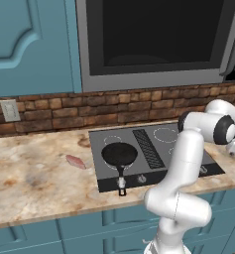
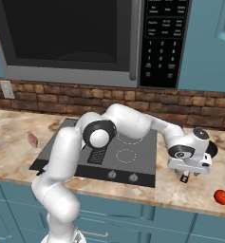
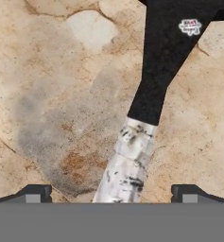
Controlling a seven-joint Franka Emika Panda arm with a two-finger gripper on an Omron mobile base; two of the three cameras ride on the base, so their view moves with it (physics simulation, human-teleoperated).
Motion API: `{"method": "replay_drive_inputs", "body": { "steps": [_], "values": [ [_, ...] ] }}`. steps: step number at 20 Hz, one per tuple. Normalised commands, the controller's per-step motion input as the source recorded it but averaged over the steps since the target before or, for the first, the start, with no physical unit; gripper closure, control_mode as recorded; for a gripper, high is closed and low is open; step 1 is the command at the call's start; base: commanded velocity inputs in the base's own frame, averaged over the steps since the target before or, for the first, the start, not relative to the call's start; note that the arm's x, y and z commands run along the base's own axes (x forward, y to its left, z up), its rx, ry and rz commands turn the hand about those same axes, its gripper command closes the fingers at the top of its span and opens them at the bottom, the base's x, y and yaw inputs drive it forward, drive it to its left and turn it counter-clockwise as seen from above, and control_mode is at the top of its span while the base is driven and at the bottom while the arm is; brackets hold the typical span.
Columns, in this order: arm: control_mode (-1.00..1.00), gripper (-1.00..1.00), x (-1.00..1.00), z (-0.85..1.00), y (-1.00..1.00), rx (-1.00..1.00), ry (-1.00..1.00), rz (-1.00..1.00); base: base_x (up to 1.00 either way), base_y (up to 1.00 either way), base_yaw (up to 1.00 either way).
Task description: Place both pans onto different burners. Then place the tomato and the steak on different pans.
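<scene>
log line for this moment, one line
first pan: on front-left burner | end effector: open over second pan handle on counter | steak, tomato: on counter

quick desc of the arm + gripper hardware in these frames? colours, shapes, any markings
The arm is built of glossy white rounded tubular links with dark grey ring joints and round grey end caps. The gripper is a white boxy hand carrying two small dark finger tips with paler grey pads. No cables or markings are visible on it.

- Pan [image 1: 119,153]: black, with a pale tip on its handle.
- Steak [image 1: 75,161]: pinkish-red.
- Tomato [image 2: 221,197]: red.
- Cooktop [image 1: 188,161]: dark grey, white rings.
- Counter [image 1: 34,178]: mottled beige and brown.
- Wall [image 1: 54,111]: brown brick.
- Cabinets [image 1: 29,44]: teal.
</scene>
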Motion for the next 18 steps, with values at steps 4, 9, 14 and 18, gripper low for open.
{"method": "replay_drive_inputs", "body": {
  "steps": [4, 9, 14, 18],
  "values": [
    [-1.00, -1.00, 0.06, -0.13, -0.14, 0.00, 0.00, 0.00, 0.00, 0.00, 0.00],
    [-1.00, -1.00, 0.05, -0.15, -0.13, 0.00, 0.00, 0.00, 0.00, 0.00, 0.00],
    [-1.00, -1.00, 0.07, -0.19, -0.09, 0.00, 0.00, 0.00, 0.00, 0.00, 0.00],
    [-1.00, -1.00, 0.04, -0.26, 0.00, 0.00, 0.00, 0.00, 0.00, 0.00, 0.00]
  ]
}}
